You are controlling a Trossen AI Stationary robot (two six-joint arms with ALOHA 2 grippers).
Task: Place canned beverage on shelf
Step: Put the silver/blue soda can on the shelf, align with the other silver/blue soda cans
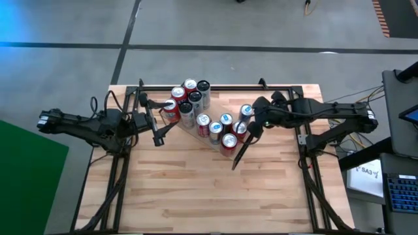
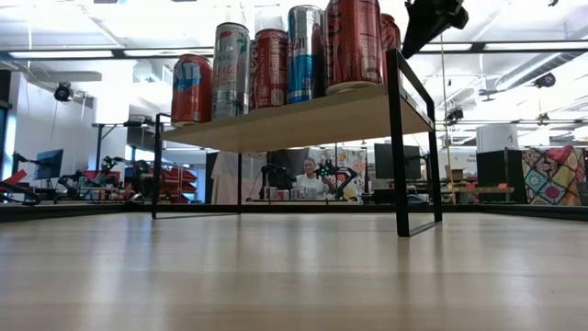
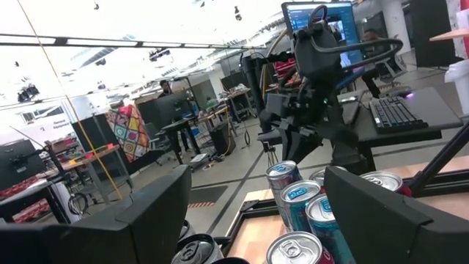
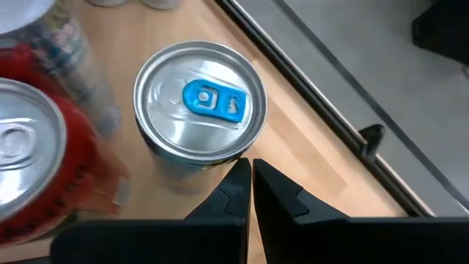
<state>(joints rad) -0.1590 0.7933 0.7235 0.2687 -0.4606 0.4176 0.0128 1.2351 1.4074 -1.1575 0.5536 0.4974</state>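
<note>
Butcher-block table took up most of the high view, with the shelf standing on it toward the far edge, roughly centred. In the low view the shelf showed as a light plank raised on thin black end frames.

The shelf carried two clusters of cans. The left cluster mixed red, silver and dark-topped cans, packed touching. The right cluster held red cans and blue-tab silver cans, also touching. All cans stood upright and sealed, so their contents couldn't be seen. From table height a row of red, silver and blue cans lined the plank.

The left arm reached in from the left side. The left gripper had its fingers spread wide, holding nothing, just beside the left cluster.

The right gripper hung above the right end of the shelf, next to the right cluster. Its wrist view showed the fingers pinched together, nothing between them. A blue-tab can stood on the plank just ahead of the tips, apart from them, with a red can beside it.
</note>
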